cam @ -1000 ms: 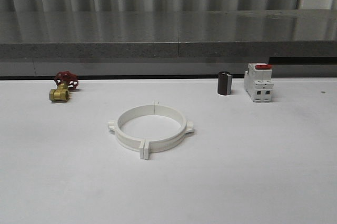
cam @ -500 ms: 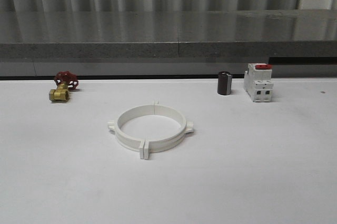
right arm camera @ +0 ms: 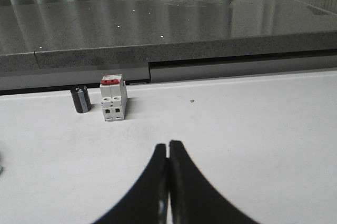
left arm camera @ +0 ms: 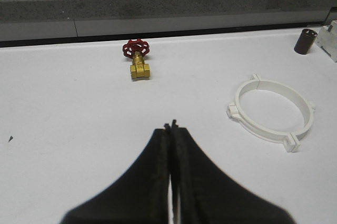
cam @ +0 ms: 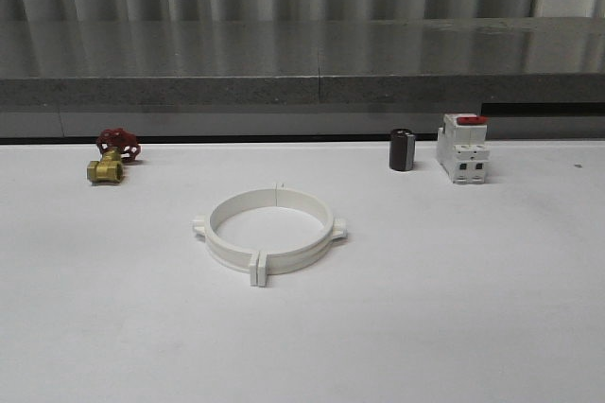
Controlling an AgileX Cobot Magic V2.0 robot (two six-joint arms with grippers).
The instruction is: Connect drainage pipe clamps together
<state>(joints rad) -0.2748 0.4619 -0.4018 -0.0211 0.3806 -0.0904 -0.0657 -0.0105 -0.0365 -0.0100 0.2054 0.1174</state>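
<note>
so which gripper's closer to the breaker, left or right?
Right, as far as the wrist views show. The right gripper faces the breaker across bare table. The left gripper sits back near the valve side, with the breaker at the frame edge.

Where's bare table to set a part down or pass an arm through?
Bare: the whole near strip of the table in front of the pipe clamp ring, and the right side beyond it, below the breaker. Also between the gate valve and the ring. Tightest: black cylinder beside the breaker.
</note>
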